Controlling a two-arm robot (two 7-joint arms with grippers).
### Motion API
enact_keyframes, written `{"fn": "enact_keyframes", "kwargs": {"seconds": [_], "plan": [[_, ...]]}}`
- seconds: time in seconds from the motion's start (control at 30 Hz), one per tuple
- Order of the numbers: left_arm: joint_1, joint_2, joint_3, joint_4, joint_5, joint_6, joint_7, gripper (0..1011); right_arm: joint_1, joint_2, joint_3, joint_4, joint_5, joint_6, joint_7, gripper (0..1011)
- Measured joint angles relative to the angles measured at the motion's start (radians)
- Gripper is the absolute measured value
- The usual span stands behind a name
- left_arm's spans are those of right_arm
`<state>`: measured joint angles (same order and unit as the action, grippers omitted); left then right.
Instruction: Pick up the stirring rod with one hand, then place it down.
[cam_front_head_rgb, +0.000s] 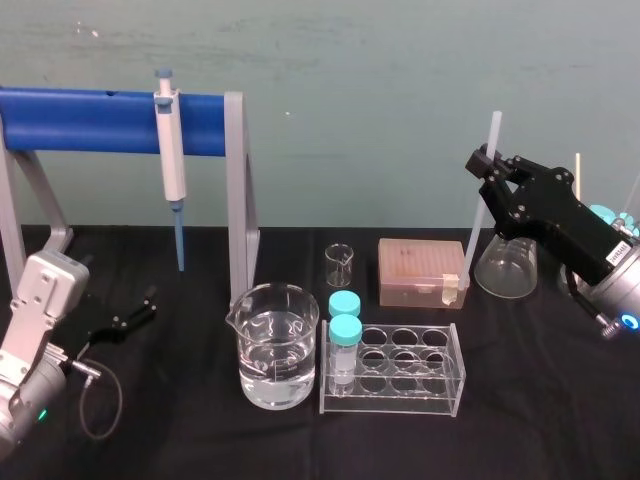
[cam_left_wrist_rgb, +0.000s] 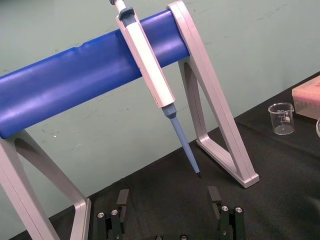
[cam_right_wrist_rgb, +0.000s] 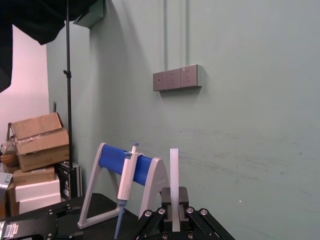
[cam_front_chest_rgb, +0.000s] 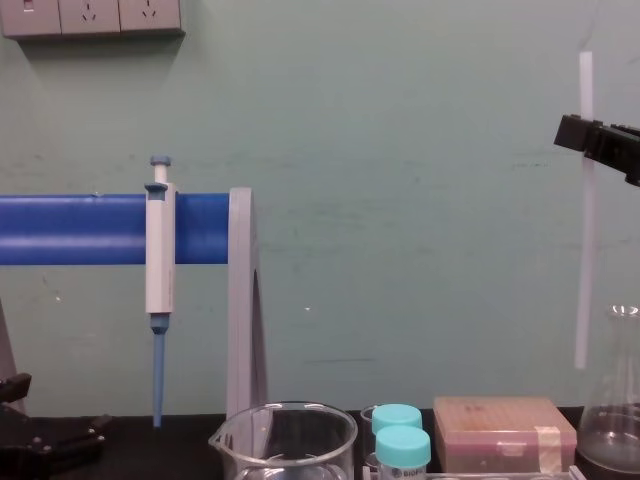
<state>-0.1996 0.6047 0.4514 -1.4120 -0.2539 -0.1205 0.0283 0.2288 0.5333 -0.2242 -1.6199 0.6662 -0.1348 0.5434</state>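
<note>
While the left gripper (cam_left_wrist_rgb: 169, 199) sits low at the table's left with its fingers apart, the right gripper (cam_front_head_rgb: 487, 166) is clamped on the stirring rod (cam_front_head_rgb: 477, 218) near its upper end. The rod hangs nearly upright, slightly tilted. Its lower end seems clear of the black table (cam_front_head_rgb: 540, 400), between the flask (cam_front_head_rgb: 507, 262) and the brown box (cam_front_head_rgb: 420, 270).

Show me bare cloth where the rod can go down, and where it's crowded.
Bare: cloth right of the tube rack, in front of the flask; the strip before the beaker. Crowded: the middle, around tip box. Right gripper holds the stirring rod; left gripper parked at left.
</note>
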Motion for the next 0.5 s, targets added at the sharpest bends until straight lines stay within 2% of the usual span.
{"fn": "enact_keyframes", "kwargs": {"seconds": [0.5], "plan": [[0.000, 0.000, 0.000, 0.000, 0.000, 0.000, 0.000, 1000, 0.005, -0.002, -0.006, 0.005, -0.001, 0.000, 0.001, 72]]}}
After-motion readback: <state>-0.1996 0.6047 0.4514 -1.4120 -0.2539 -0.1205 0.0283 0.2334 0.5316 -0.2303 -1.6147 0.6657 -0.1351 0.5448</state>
